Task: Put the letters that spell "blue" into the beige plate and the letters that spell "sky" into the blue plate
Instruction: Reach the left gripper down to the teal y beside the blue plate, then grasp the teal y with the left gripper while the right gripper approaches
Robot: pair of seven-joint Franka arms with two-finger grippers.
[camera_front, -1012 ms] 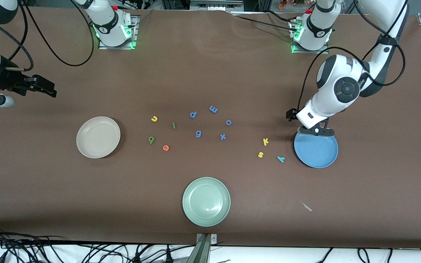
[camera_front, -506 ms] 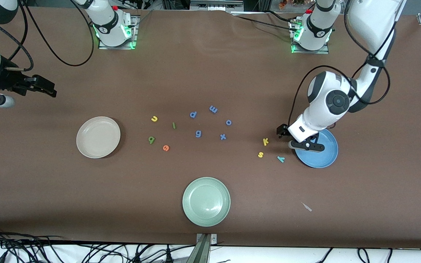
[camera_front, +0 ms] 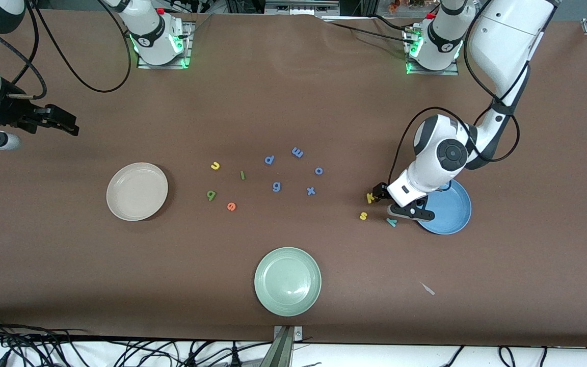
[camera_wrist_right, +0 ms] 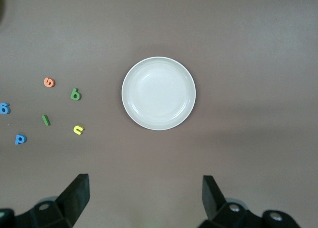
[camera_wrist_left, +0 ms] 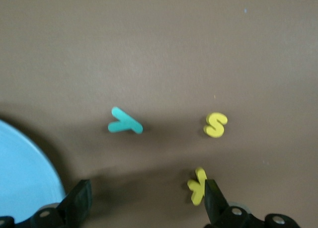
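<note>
The yellow k, yellow s and teal y lie beside the blue plate. My left gripper hangs open low over them. In the left wrist view the k lies just inside one fingertip, with the y, the s and the blue plate's rim close by. The yellow u, green l, green b and orange e lie near the beige plate. My right gripper waits open and empty, high over the right arm's end of the table.
Several periwinkle-blue letters lie mid-table between the two letter groups. A pale green plate sits nearer to the front camera. The right wrist view looks down on the beige plate and the b, e, l and u.
My left gripper has moved from over the blue plate's rim toward the k, s and y, still open. The right arm has not moved.
</note>
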